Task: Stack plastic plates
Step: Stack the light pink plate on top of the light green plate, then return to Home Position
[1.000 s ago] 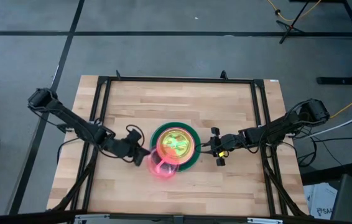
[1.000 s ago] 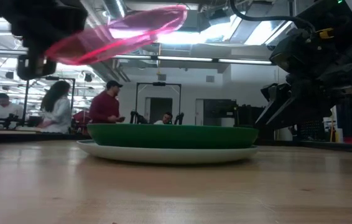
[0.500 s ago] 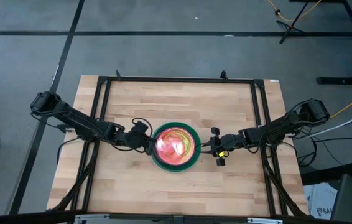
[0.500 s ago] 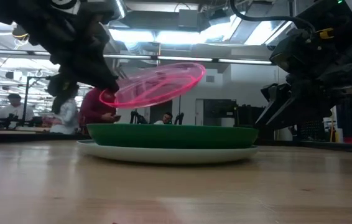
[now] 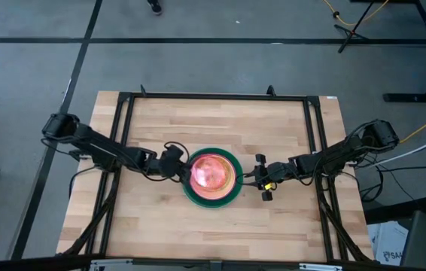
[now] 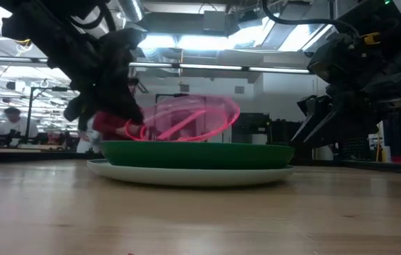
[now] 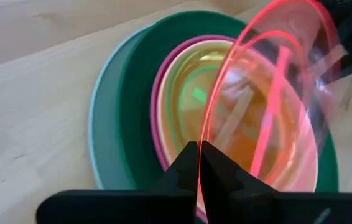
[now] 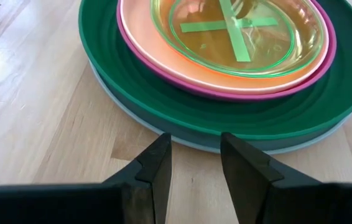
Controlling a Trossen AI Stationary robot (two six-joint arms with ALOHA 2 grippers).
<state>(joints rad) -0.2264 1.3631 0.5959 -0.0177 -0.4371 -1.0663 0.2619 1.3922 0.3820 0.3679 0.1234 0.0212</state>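
Note:
A stack of plates sits at the table's middle: light blue [image 6: 193, 174] at the bottom, then dark green [image 5: 211, 197], magenta [image 8: 163, 78], an orange-cream one [image 8: 157, 46] and lime green [image 8: 238, 25] on top. My left gripper [image 5: 183, 169] is at the stack's left edge, shut on a small clear pink plate [image 6: 190, 119] that hovers tilted over the stack. My right gripper [image 5: 251, 178] waits open just right of the stack, low above the table [image 8: 33, 124]. My left gripper pinches the pink plate's rim [image 7: 199, 140] between its two fingers, at the edge nearest the table's left side. The fingers [image 7: 179, 171] come in slanting down from the left. The plate is tilted over the stack: its held edge is low and its opposite edge [image 6: 236, 110] is raised.
A black metal frame [image 5: 123, 120] runs along the table's left, far and right sides. Bare wood lies near and far of the stack. Beyond the table, people show in the room in the low view [image 6: 6, 122].
My left gripper has carried the pink plate from high off the stack's near-left side toward the far edge and right, and down. The plate now sits centred over the stack, much lower, still tilted. My right arm kept still.

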